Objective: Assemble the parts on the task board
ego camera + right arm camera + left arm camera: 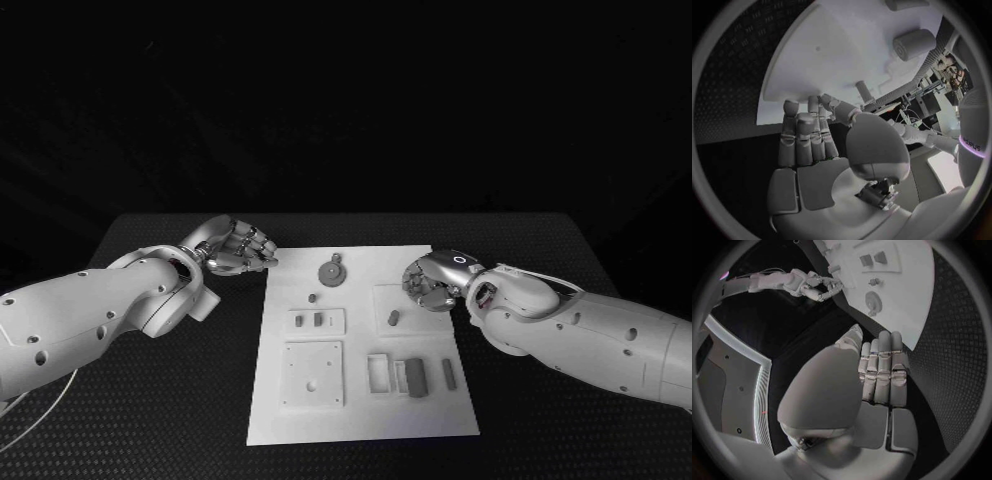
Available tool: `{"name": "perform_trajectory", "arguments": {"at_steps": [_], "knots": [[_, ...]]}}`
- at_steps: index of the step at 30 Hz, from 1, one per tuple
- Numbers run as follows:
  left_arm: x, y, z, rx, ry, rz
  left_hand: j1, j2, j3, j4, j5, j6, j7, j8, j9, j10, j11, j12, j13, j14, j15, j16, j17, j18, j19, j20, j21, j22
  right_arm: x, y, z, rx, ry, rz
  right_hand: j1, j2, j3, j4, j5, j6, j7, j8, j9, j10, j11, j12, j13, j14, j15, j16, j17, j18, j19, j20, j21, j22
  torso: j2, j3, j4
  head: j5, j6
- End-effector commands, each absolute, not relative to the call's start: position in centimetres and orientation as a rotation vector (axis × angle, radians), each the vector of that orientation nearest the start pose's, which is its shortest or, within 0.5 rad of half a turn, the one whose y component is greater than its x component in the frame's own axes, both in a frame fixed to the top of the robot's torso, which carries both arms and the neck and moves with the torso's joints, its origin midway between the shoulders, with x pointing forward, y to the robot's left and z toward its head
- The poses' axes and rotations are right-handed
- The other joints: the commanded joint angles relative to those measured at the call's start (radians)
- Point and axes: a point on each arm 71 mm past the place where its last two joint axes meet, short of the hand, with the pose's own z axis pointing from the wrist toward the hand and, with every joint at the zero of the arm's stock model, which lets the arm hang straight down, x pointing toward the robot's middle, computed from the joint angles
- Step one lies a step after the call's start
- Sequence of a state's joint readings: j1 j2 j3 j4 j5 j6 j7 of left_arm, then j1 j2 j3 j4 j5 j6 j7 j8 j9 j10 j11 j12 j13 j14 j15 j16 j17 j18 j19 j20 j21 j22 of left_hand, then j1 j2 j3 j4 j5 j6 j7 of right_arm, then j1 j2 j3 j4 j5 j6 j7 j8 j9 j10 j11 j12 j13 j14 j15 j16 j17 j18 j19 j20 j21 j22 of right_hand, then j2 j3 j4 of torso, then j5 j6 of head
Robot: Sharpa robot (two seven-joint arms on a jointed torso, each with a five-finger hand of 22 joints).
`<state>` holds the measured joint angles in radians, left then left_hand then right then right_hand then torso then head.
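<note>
The white task board (364, 345) lies mid-table with grey parts on it. A round part (333, 272) sits near its far edge and also appears in the left wrist view (873, 301). A small peg (394, 317) stands in a square plate, seen too as the peg (862, 89). My right hand (431, 281) hovers over the board's right edge just beyond that peg, fingers bent, nothing visible in them (811, 135). My left hand (234, 247) hangs off the board's far left corner, fingers together and empty (879, 370).
On the board lie a slotted plate (317, 320), a square plate (313, 373), a white bracket (379, 372) and two dark bars (414, 377). Black table (144, 400) surrounds the board on all sides.
</note>
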<state>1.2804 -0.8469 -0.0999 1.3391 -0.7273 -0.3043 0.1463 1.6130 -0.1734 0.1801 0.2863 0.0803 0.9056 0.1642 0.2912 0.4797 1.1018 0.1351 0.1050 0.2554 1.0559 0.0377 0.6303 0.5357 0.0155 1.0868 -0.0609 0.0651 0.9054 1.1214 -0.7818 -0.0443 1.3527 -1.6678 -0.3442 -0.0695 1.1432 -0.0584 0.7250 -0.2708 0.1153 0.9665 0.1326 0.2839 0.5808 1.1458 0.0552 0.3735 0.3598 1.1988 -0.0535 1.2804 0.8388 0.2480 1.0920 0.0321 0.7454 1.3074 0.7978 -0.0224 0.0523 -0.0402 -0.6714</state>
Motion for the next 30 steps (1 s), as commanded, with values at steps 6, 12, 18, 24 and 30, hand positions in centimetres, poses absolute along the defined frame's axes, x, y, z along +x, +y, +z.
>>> {"name": "perform_trajectory", "arguments": {"at_steps": [6,12,18,24,30], "knots": [[52.4,26.0,-17.4,-0.462,1.659,-0.973,0.001,0.008,-0.007,0.002,0.003,-0.005,0.000,0.001,0.001,0.001,0.000,0.007,-0.002,0.008,-0.002,-0.007,0.004,0.013,0.010,0.000,0.003,-0.003,49.2,-20.9,-23.7,-0.393,1.626,0.437,0.000,-0.033,0.003,-0.008,-0.001,0.011,0.002,0.004,0.000,0.011,-0.001,-0.012,-0.002,0.013,-0.002,-0.005,-0.002,0.014,0.015,-0.002,-0.005,0.017,0.000,0.0000,-0.0007,-0.001,0.000],[52.4,25.9,-17.4,-0.456,1.658,-0.971,0.001,0.008,-0.008,0.002,0.004,-0.005,0.001,0.000,0.001,0.000,0.000,0.008,-0.003,0.009,-0.002,-0.008,0.007,0.013,0.011,-0.001,0.004,-0.004,49.0,-20.5,-23.7,-0.425,1.599,0.415,-0.020,-0.078,0.002,0.015,-0.002,0.013,0.001,0.004,0.001,0.018,-0.001,-0.019,-0.002,0.023,-0.003,-0.006,-0.001,0.014,0.026,-0.004,-0.004,0.017,0.000,-0.0005,-0.0002,-0.003,0.001],[52.4,25.9,-17.3,-0.449,1.658,-0.967,0.002,0.009,-0.008,0.002,0.004,-0.005,0.001,0.000,0.001,0.000,0.000,0.008,-0.003,0.010,-0.002,-0.010,0.009,0.013,0.012,-0.001,0.004,-0.005,48.8,-20.1,-23.6,-0.444,1.588,0.409,-0.024,-0.095,0.005,0.032,-0.002,0.018,-0.001,0.005,0.002,0.025,-0.003,-0.022,-0.001,0.030,-0.005,-0.006,0.000,0.014,0.033,-0.009,-0.004,0.017,0.000,0.0001,0.0002,-0.003,0.001],[52.4,25.9,-17.3,-0.445,1.657,-0.966,0.003,0.010,-0.008,0.002,0.004,-0.005,0.001,0.000,0.001,0.000,0.000,0.009,-0.004,0.012,-0.003,-0.011,0.012,0.013,0.013,-0.001,0.004,-0.006,48.5,-19.8,-23.7,-0.467,1.584,0.404,-0.025,-0.102,0.006,0.038,-0.002,0.019,-0.002,0.005,0.003,0.028,-0.004,-0.024,0.000,0.032,-0.005,-0.005,0.001,0.014,0.035,-0.010,-0.003,0.017,0.000,-0.0002,-0.0003,-0.003,0.001],[52.4,26.0,-17.3,-0.441,1.655,-0.962,0.004,0.010,-0.009,0.002,0.004,-0.005,0.000,0.000,0.002,0.001,0.000,0.009,-0.004,0.013,-0.003,-0.012,0.015,0.013,0.014,-0.002,0.004,-0.007,48.2,-19.3,-23.8,-0.484,1.583,0.407,-0.027,-0.108,0.006,0.051,-0.002,0.024,-0.004,0.007,0.004,0.034,-0.006,-0.025,0.001,0.037,-0.007,-0.005,0.002,0.014,0.041,-0.013,-0.002,0.018,0.000,-0.0001,-0.0004,-0.003,0.002]]}}
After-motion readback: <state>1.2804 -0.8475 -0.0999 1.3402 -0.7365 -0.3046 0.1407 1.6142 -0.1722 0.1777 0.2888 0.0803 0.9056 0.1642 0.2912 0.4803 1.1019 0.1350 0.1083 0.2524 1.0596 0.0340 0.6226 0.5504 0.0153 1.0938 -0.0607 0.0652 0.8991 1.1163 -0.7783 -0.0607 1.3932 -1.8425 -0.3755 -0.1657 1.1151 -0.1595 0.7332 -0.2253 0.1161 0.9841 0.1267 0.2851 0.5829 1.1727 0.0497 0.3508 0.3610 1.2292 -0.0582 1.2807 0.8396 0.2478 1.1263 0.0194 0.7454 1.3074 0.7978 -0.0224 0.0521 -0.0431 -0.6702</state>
